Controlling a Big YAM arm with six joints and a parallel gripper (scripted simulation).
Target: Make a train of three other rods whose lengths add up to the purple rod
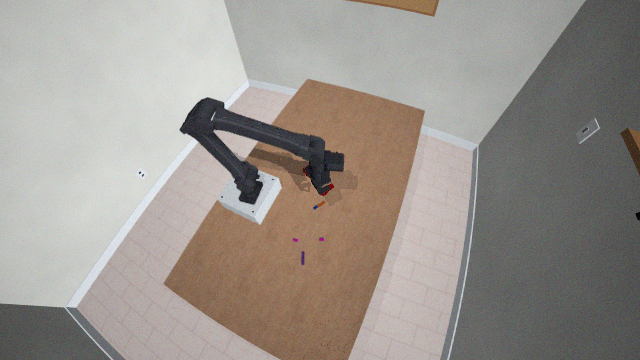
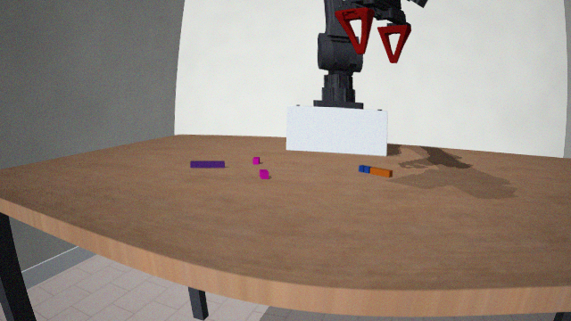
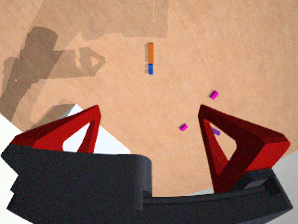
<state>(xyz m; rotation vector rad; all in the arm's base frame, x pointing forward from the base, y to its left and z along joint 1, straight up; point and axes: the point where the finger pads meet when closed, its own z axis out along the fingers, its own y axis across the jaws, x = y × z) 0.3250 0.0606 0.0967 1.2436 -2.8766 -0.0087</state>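
An orange rod point(image 2: 381, 172) lies flat on the table with a short blue stretch point(image 2: 364, 168) touching its left end in one line; the blue looks like two small rods. They also show in the wrist view, the orange rod point(image 3: 150, 52) and the blue point(image 3: 150, 68). The purple rod point(image 2: 207, 164) lies far to the left. Two magenta rods point(image 2: 256, 160) point(image 2: 264, 174) lie apart between them. My gripper point(image 2: 376, 57) is open and empty, high above the table near the orange rod. In the wrist view the right finger partly hides the purple rod point(image 3: 216, 132).
The arm's white base block point(image 2: 336, 130) stands at the table's back edge behind the rods. The arm's shadow point(image 2: 451, 174) falls to the right of the orange rod.
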